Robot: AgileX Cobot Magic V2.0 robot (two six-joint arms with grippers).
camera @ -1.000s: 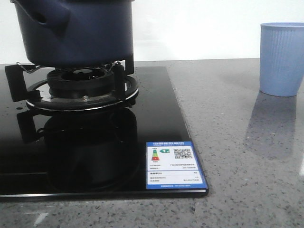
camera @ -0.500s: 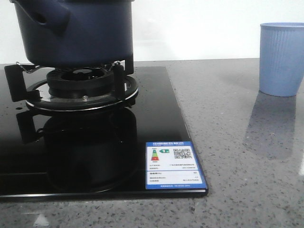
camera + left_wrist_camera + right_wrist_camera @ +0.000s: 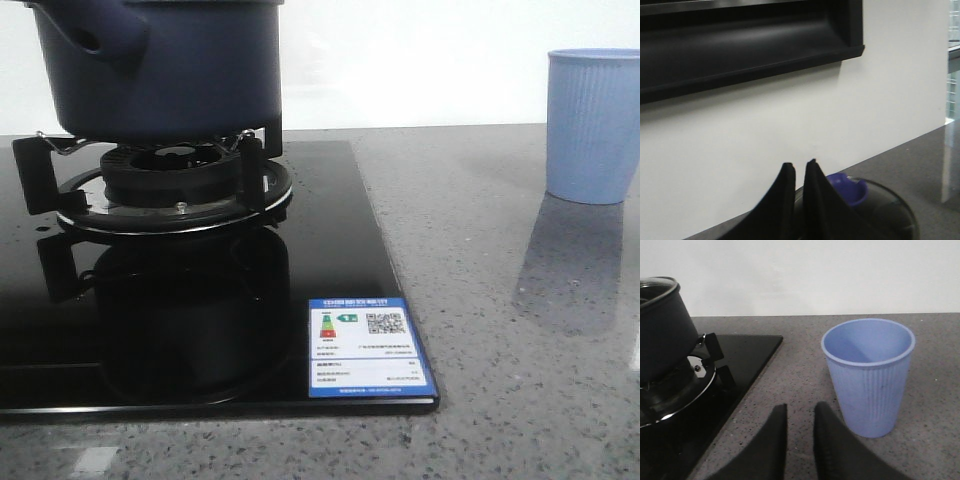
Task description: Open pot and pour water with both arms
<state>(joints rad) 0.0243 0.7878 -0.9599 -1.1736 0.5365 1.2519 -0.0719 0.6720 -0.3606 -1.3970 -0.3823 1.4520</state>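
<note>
The dark navy pot (image 3: 165, 65) stands on the gas burner (image 3: 175, 185) at the back left, its stubby handle (image 3: 95, 30) pointing front left. In the right wrist view the pot (image 3: 662, 335) carries a glass lid (image 3: 657, 286). In the left wrist view the lid (image 3: 885, 210) and its blue knob (image 3: 849, 188) lie just beyond my left gripper (image 3: 799, 164). Its fingers are almost together with nothing between the tips. My right gripper (image 3: 801, 407) is slightly open and empty, low over the counter beside the pale blue ribbed cup (image 3: 869, 375). Neither gripper shows in the front view.
The black glass hob (image 3: 330, 260) with a blue label (image 3: 370, 347) covers the left of the grey stone counter (image 3: 500, 330). The cup (image 3: 593, 125) stands at the back right. A white wall and a dark overhead unit (image 3: 740, 45) lie behind.
The front picture has shifted a hair to the right. Pot, burner and cup keep their places.
</note>
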